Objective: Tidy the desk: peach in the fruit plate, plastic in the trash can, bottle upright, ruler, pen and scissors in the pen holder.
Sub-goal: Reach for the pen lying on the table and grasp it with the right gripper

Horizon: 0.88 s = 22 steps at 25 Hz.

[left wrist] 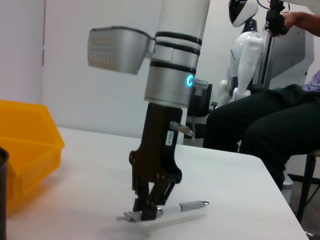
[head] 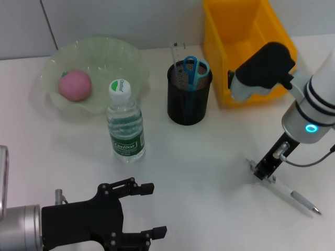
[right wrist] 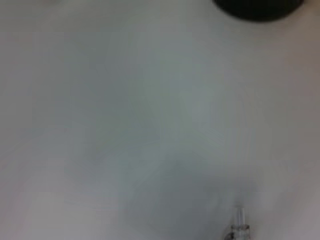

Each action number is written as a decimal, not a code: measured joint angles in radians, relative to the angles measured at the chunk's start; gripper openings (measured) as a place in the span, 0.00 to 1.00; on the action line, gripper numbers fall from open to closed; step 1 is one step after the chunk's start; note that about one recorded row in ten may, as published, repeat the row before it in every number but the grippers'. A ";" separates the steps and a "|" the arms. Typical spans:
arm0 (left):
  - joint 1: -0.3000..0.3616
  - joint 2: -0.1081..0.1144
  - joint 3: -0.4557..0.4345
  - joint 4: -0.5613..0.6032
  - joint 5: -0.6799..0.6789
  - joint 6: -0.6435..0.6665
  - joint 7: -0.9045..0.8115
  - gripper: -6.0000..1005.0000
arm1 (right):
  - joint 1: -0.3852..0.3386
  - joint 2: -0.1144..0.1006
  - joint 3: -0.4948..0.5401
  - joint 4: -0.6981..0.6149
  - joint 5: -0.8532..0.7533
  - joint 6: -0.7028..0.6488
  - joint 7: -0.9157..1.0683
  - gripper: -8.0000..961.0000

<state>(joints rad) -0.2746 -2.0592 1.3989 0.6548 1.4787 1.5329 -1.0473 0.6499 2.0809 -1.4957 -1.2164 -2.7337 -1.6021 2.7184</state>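
A white pen (head: pixel 293 196) lies on the table at the right. My right gripper (head: pixel 263 171) points straight down on its near end, and in the left wrist view the right gripper (left wrist: pixel 148 212) is shut on the pen (left wrist: pixel 186 206), which still rests on the table. The black mesh pen holder (head: pixel 189 98) holds the blue-handled scissors (head: pixel 196 68) and a clear ruler (head: pixel 177 53). The pink peach (head: pixel 75 85) sits in the green fruit plate (head: pixel 112 55). The bottle (head: pixel 125 125) stands upright. The plastic is out of view. My left gripper (head: pixel 152 209) rests open at the front left.
The yellow trash can (head: pixel 245 49) stands at the back right, just behind my right arm, and shows again in the left wrist view (left wrist: pixel 27 145). The pen holder's rim (right wrist: pixel 257 7) edges the right wrist view. People and another robot are beyond the table.
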 joint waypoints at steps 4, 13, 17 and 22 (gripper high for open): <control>-0.002 0.001 -0.001 0.000 0.000 0.001 0.000 0.84 | -0.004 -0.001 0.035 -0.033 0.002 -0.008 -0.006 0.18; -0.003 0.000 -0.002 0.002 0.000 0.002 0.000 0.84 | -0.072 0.001 0.230 -0.264 0.278 0.047 -0.164 0.18; -0.003 -0.001 -0.004 0.003 0.000 0.008 0.000 0.84 | -0.135 -0.001 0.272 -0.326 0.404 0.197 -0.254 0.16; 0.002 -0.001 -0.008 0.006 0.000 0.031 -0.013 0.84 | -0.108 -0.004 0.255 -0.294 0.324 0.172 -0.249 0.12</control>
<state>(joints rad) -0.2729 -2.0601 1.3907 0.6610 1.4788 1.5639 -1.0606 0.5418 2.0767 -1.2406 -1.5103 -2.4098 -1.4302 2.4693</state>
